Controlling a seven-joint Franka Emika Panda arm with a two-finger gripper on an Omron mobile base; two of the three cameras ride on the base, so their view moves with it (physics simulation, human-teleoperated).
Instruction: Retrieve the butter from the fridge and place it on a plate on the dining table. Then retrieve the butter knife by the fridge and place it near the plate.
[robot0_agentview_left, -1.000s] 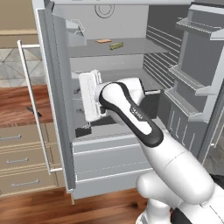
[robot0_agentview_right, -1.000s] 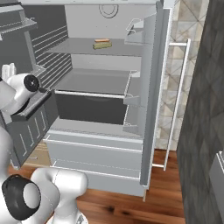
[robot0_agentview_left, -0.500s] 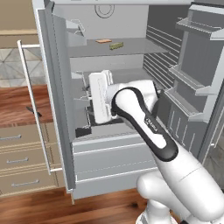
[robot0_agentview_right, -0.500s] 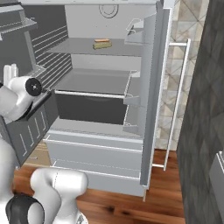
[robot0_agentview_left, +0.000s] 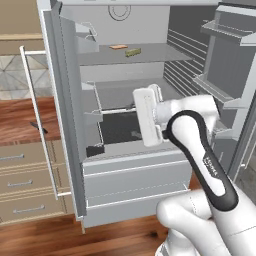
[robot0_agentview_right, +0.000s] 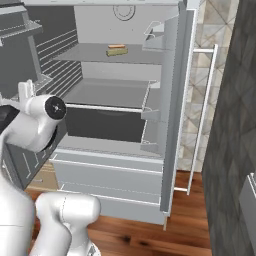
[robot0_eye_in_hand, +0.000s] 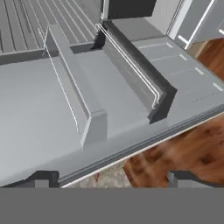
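The pincer, tips apart and empty, hovered in front of the open fridge, well below the butter at the frame's upper centre, so rising carelessly risked striking that upper shelf's edge.

Both base views face the open fridge; hand view looks at the left door's inner bins.

There was one fridge with two open doors, one butter stick, one knife and three drawers.
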